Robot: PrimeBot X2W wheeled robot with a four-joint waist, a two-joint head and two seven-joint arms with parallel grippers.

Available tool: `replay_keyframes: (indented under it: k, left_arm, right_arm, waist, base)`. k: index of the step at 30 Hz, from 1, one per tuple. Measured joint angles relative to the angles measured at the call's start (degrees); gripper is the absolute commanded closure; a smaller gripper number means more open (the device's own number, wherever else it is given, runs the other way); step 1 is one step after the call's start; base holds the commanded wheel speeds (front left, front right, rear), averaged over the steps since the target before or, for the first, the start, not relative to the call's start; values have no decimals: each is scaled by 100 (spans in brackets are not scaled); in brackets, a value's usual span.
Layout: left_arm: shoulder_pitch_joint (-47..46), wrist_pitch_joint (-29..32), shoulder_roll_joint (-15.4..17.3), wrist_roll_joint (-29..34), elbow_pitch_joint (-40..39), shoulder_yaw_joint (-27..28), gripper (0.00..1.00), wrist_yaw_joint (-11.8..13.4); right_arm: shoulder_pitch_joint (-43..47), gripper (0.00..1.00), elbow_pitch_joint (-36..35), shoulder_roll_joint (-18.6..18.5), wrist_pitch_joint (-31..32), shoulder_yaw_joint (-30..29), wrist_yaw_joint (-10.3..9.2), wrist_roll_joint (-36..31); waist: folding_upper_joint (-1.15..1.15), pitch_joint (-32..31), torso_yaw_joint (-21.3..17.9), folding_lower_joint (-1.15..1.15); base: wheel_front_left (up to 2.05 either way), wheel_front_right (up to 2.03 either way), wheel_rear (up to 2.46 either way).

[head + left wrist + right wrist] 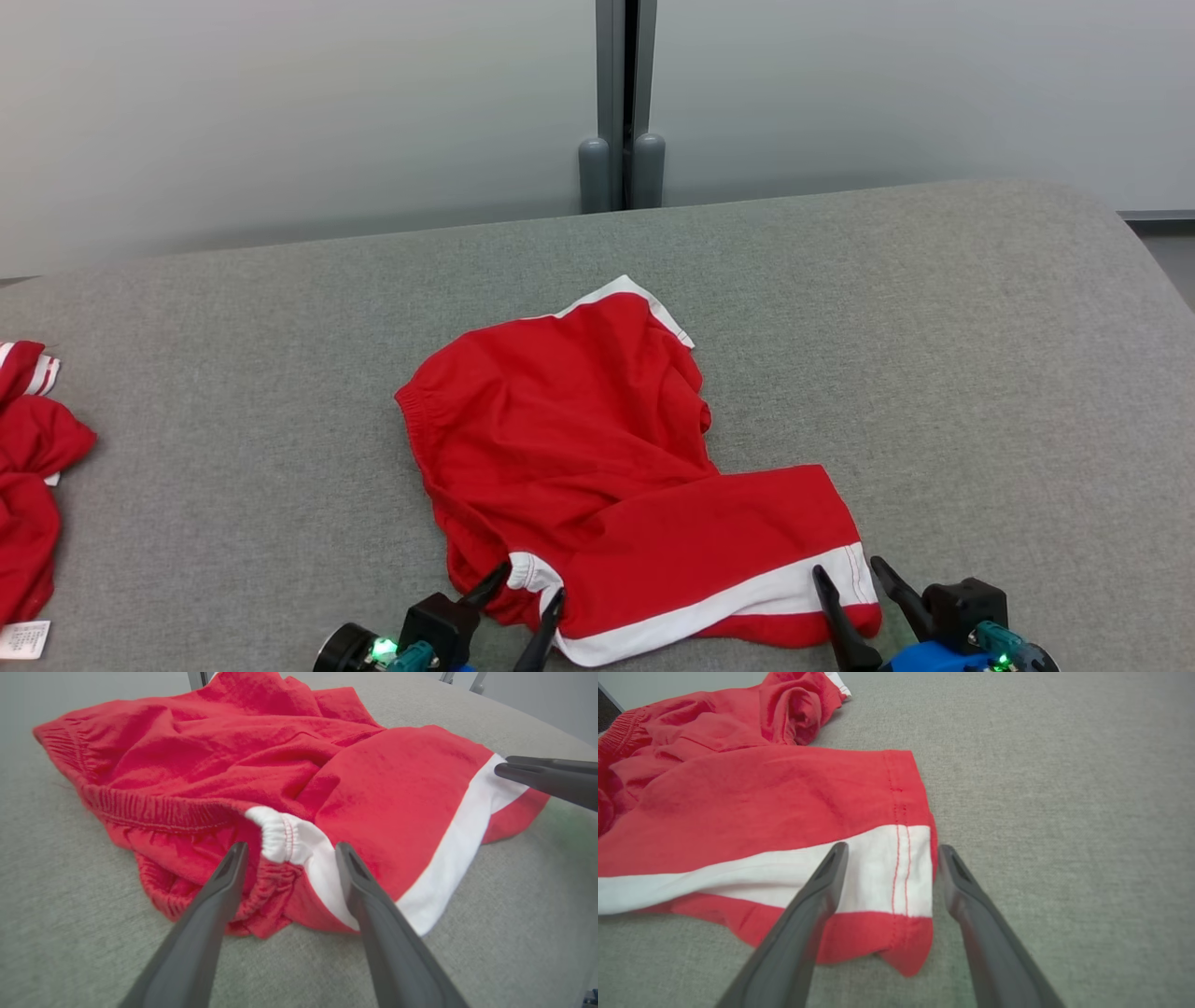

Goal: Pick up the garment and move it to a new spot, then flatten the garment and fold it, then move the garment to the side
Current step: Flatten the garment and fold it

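Observation:
The garment [579, 448] is a pair of red shorts with white trim, lying rumpled on the grey fabric surface [934, 355]. My left gripper [530, 579] stands open at its near left corner, the fingers straddling a white gathered bit of waistband [280, 835]. My right gripper [851, 565] is open too, at the near right corner. There its fingers flank the white-striped hem edge [896, 868]. Nothing is gripped. The right gripper's fingers [546, 777] also show at the right of the left wrist view.
Another red and white garment [28, 485] with a white label lies at the far left edge of the surface. A grey post [623, 103] stands behind the surface against a pale wall. Bare grey fabric stretches to the right and behind the shorts.

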Motion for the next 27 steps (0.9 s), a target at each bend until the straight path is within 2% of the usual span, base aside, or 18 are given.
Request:
replay_keyframes:
  k: [1,2,4,5,19,27]
  left_arm:
    - [-25,0,9,-57,35,-22,2,0]
    - [-52,0,24,-124,74,-42,31,0]
    - [-89,0,54,-233,149,-52,83,0]
    - [-99,0,69,-277,171,-52,100,0]
    - [281,0,224,-271,-121,715,100,0]
    - [461,0,162,-121,-121,1007,100,0]
  right_arm:
    - [-7,0,21,-8,1,22,0,53]
    - [-18,0,40,-13,1,41,0,97]
    - [-50,0,74,-30,0,65,0,175]
    - [-63,0,93,-33,0,75,0,213]
    - [-141,0,101,-75,0,312,0,449]
    - [-69,0,9,-80,0,477,0,564]
  waist:
    - [0,5,3,0]
    - [0,13,7,0]
    - [0,28,23,0]
    - [0,35,33,0]
    - [0,103,204,0]
    - [0,88,285,0]
  base:
    - [0,0,0]
    - [0,0,0]
    - [0,0,0]
    - [0,0,0]
    - [0,0,0]
    - [0,0,0]
